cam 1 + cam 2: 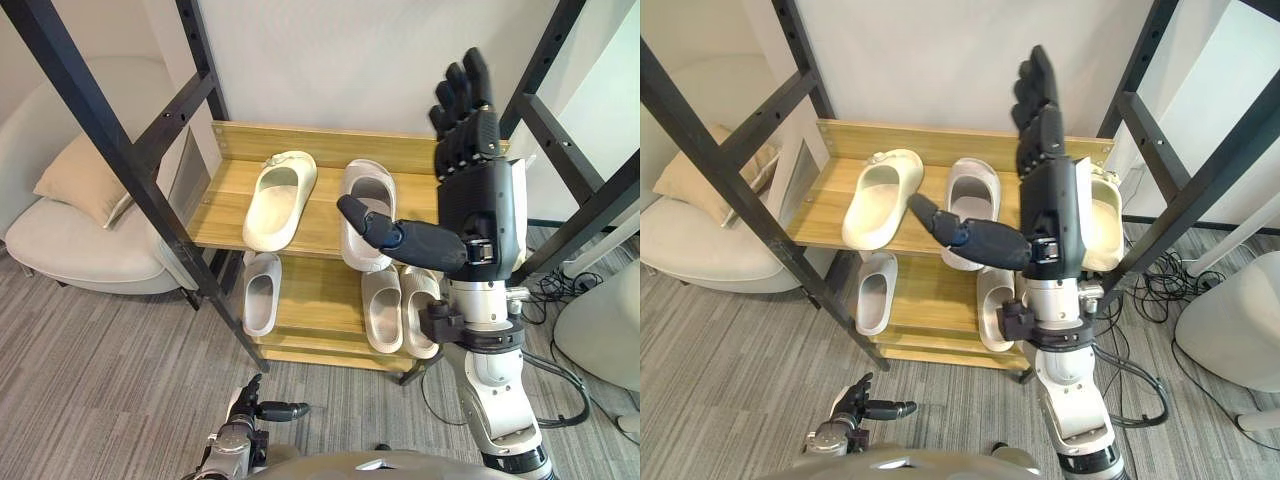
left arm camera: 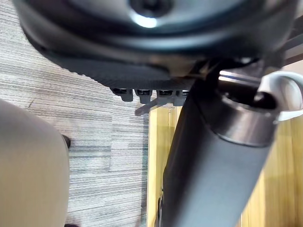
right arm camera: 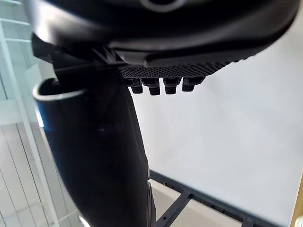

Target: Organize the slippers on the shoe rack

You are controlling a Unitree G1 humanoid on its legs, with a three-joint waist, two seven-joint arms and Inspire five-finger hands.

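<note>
The wooden shoe rack (image 1: 330, 145) has three shelves. On the top shelf lie a cream slipper (image 1: 280, 200) and a pale grey slipper (image 1: 365, 210); a third one (image 1: 1102, 225) is partly hidden behind my right hand. The middle shelf holds a single slipper (image 1: 262, 292) at the left and a pair (image 1: 383, 308) at the right. My right hand (image 1: 480, 200) is raised in front of the rack, open, with its fingers straight up, its thumb out to the left and nothing in it. My left hand (image 1: 250, 415) hangs low near the floor, open and empty.
Black metal frame posts (image 1: 110, 150) slant across both sides of the rack. A beige armchair (image 1: 70, 240) with a cushion (image 1: 85, 175) stands at the left. Cables (image 1: 1160, 290) lie on the grey carpet at the right, beside a white rounded object (image 1: 1230, 330).
</note>
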